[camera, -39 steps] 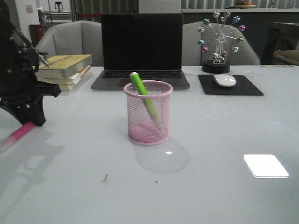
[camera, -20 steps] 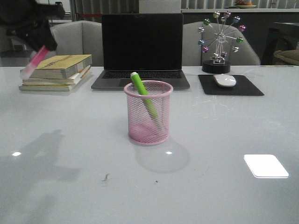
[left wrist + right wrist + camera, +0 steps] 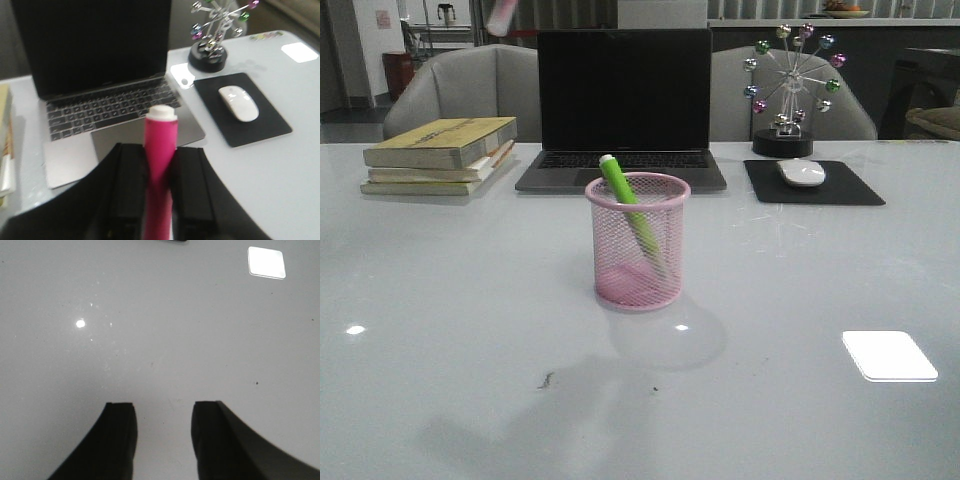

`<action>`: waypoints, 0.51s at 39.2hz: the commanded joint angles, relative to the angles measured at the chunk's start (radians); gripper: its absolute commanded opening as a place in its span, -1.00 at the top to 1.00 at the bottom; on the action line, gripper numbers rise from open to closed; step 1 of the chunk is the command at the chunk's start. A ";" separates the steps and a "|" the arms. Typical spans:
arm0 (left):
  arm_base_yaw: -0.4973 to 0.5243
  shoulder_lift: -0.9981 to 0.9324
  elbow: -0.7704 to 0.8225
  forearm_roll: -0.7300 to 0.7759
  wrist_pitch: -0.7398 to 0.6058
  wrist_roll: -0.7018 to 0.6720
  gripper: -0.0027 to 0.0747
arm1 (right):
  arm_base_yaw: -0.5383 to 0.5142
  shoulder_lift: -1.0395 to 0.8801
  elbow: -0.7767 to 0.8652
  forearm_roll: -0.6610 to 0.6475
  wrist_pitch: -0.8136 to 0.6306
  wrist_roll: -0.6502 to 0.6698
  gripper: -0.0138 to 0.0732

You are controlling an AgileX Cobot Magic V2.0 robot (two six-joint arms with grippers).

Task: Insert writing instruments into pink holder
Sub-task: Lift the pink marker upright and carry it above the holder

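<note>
The pink holder (image 3: 638,242) stands mid-table in the front view with the green marker (image 3: 627,203) leaning inside it, cap end above the rim. The hot pink marker (image 3: 160,160) is clamped between the fingers of my left gripper (image 3: 160,152), its pale cap pointing toward the laptop. In the front view only the marker's blurred tip (image 3: 503,15) shows at the top edge, high above the table and left of the holder; the left arm itself is out of frame there. My right gripper (image 3: 162,407) hangs open over bare table, nothing between its fingers.
A laptop (image 3: 623,105) sits behind the holder. Stacked books (image 3: 442,153) lie at the back left. A mouse (image 3: 801,171) on a black pad (image 3: 812,182) and a small ferris-wheel ornament (image 3: 788,90) are at the back right.
My left gripper has risen steeply from table level at the left and swung right, carrying the pink marker up past the frame's top edge. The holder and green marker stayed still.
</note>
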 commanded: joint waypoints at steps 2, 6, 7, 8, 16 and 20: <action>-0.088 -0.057 0.019 -0.017 -0.248 0.003 0.69 | -0.008 -0.009 -0.020 -0.003 -0.043 -0.003 -0.22; -0.159 -0.057 0.109 -0.017 -0.424 0.003 0.69 | -0.008 -0.009 -0.020 -0.003 -0.036 -0.003 -0.22; -0.174 -0.057 0.136 -0.019 -0.479 0.003 0.69 | -0.008 -0.009 -0.020 -0.003 -0.038 -0.003 -0.22; -0.188 -0.057 0.172 -0.019 -0.527 0.003 0.69 | -0.008 -0.009 -0.020 -0.003 -0.041 -0.003 -0.22; -0.274 -0.047 0.415 -0.074 -0.887 -0.006 0.69 | -0.008 -0.009 -0.020 -0.003 -0.050 -0.003 -0.22; -0.299 -0.027 0.494 -0.102 -0.984 -0.006 0.69 | -0.008 -0.009 -0.020 -0.003 -0.050 -0.003 -0.22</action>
